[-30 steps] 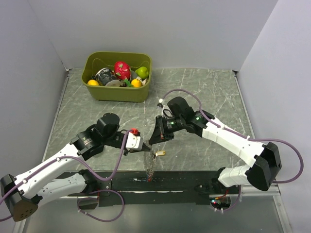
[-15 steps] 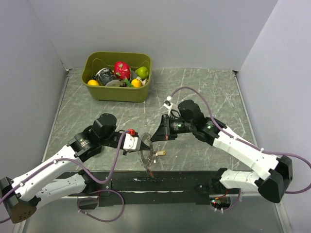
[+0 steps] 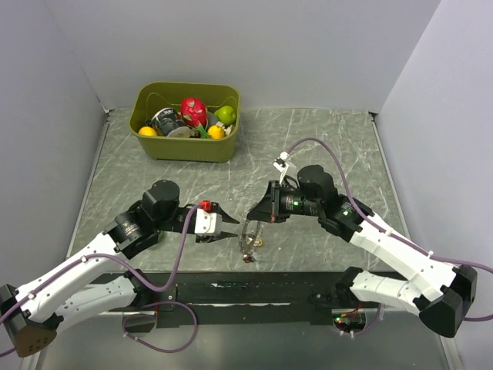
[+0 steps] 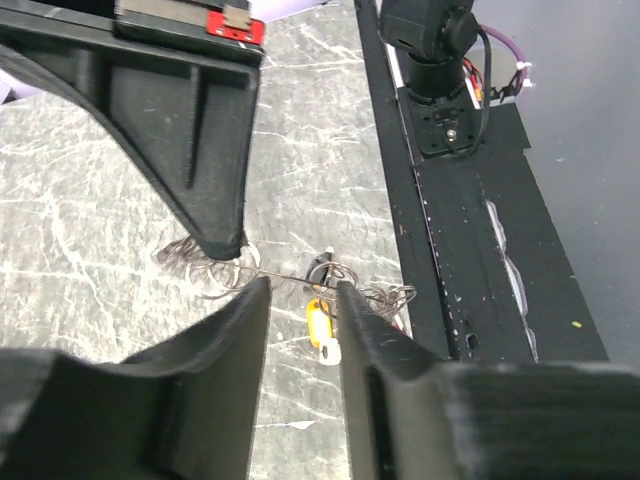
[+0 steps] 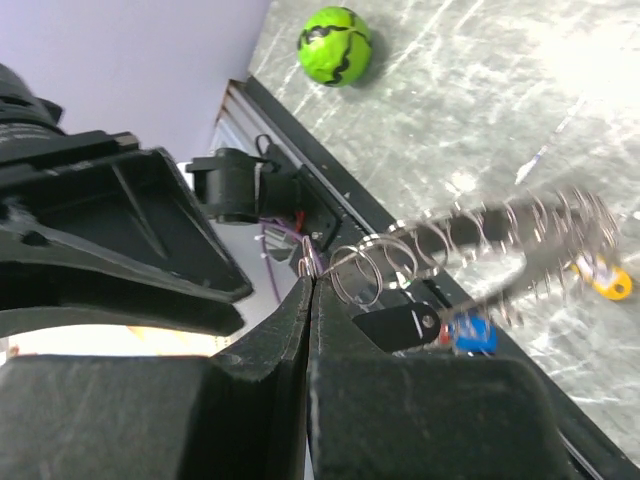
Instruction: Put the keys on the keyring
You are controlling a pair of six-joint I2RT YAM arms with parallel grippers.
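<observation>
Right gripper (image 3: 252,218) is pinched tight on the keyring (image 3: 248,237); left gripper (image 3: 229,223), narrowly parted, holds nothing just beside the keyring, yellow key (image 4: 318,326) on the table below

Robot lab: walled marble-look bench (image 3: 331,146)

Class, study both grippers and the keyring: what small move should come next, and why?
Probably pull the left gripper back: its jaws are open and empty, while the right gripper is shut on the keyring, with the yellow key lying on the table below.
</observation>
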